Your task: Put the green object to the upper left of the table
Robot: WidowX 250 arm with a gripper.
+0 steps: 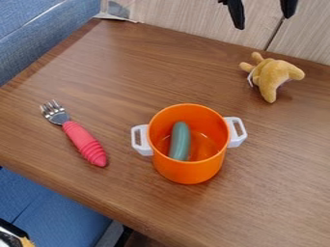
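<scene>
The green object [180, 141], a smooth curved piece, leans inside the orange pot [189, 170], which stands right of centre toward the front of the wooden table [145, 62]. At the top edge, right of the middle, my gripper [264, 19] hangs with its two black fingers wide apart and nothing between them. It is well above and behind the pot, touching nothing.
A fork [84, 143] with a pink ridged handle lies left of the pot. Near the back right edge lies a tan plush toy [273, 76]. Blue seating [42, 29] borders the table's left side, and a pale wooden panel [187, 17] stands behind.
</scene>
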